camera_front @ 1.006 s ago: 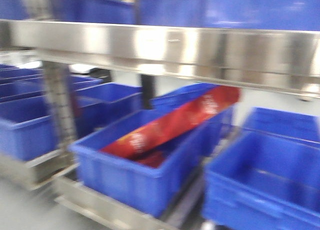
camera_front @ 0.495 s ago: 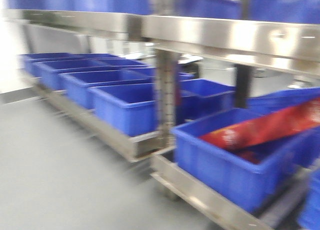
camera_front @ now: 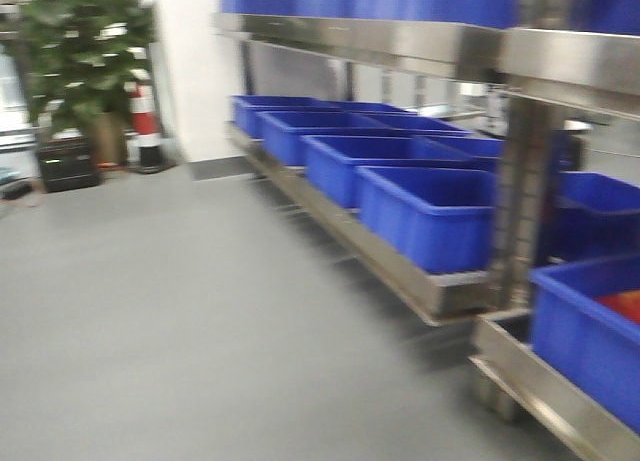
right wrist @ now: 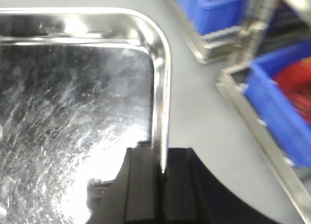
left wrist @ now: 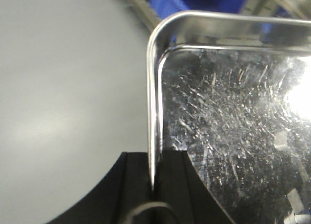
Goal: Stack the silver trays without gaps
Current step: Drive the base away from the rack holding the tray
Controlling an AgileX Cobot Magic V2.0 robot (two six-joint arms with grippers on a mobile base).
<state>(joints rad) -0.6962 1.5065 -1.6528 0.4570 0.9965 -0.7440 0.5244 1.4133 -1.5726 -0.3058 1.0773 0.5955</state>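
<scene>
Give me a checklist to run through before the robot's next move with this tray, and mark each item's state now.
1. Left gripper shut on the tray rim: ok.
2. Right gripper shut on the opposite rim: ok.
3. Tray inside bare: ok where visible.
4. Floor ahead open: ok.
5. Another tray to stack onto in sight: not ok.
6. Tray held level: cannot tell.
</scene>
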